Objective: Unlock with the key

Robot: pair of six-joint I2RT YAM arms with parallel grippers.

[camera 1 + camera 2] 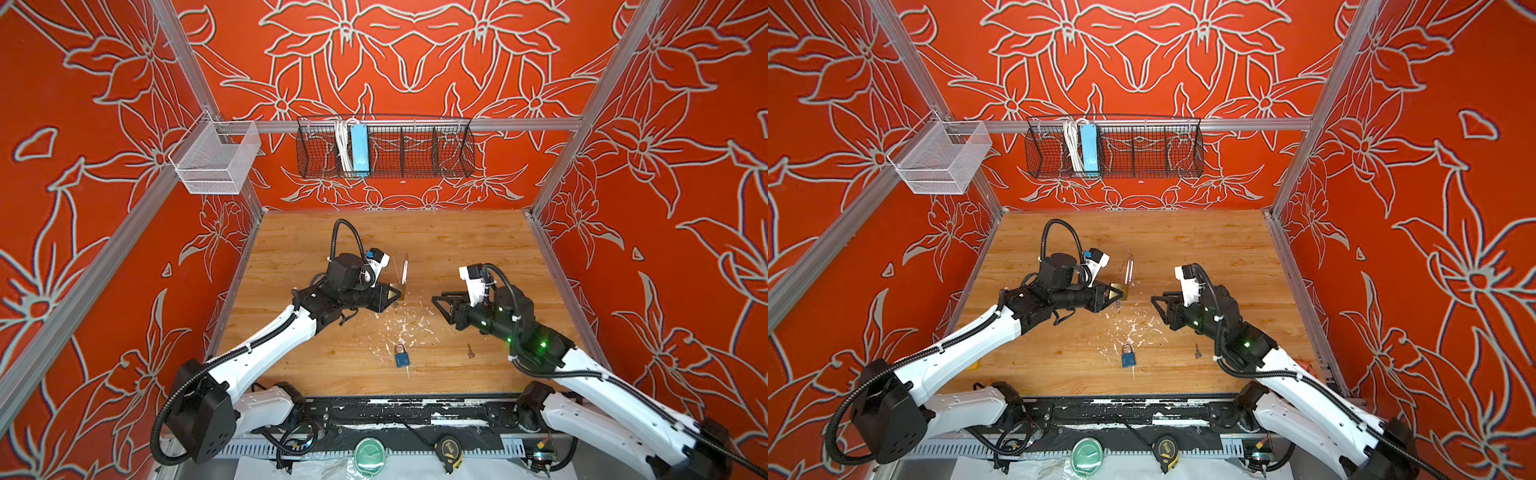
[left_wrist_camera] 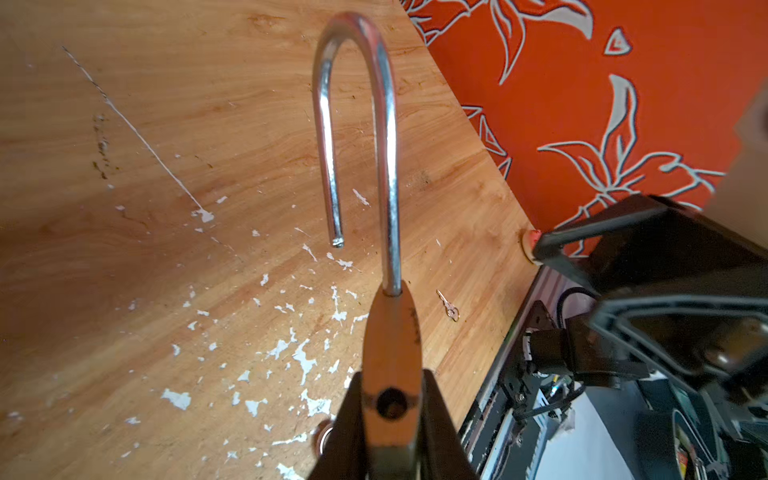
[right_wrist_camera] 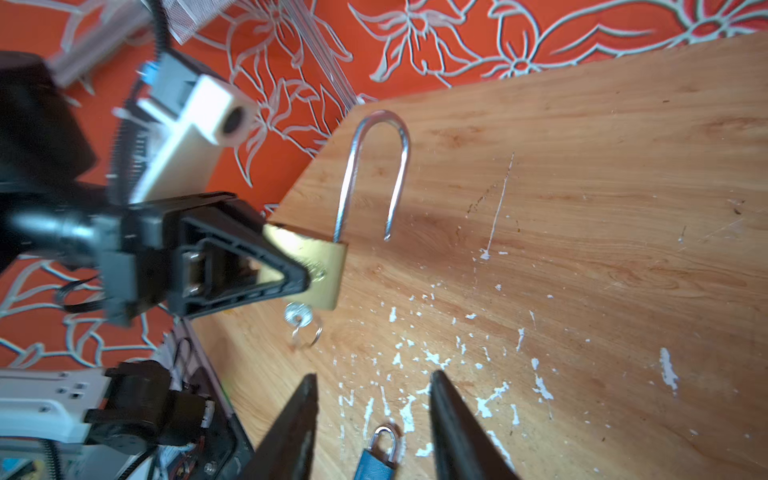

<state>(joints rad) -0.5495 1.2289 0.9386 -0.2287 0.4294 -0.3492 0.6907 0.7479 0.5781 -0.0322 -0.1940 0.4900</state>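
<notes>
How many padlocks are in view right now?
2. The brass padlock, its shackle sprung open, is clamped in the left tool above the table. The blue padlock lies flat on the table nearer the front edge. No others show.

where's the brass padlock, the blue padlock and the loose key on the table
brass padlock (image 3: pixel 328 270), right wrist view, on its brass body
blue padlock (image 1: pixel 401 359), in a top view, on its blue body
loose key (image 1: pixel 470 351), in a top view, on its middle
</notes>
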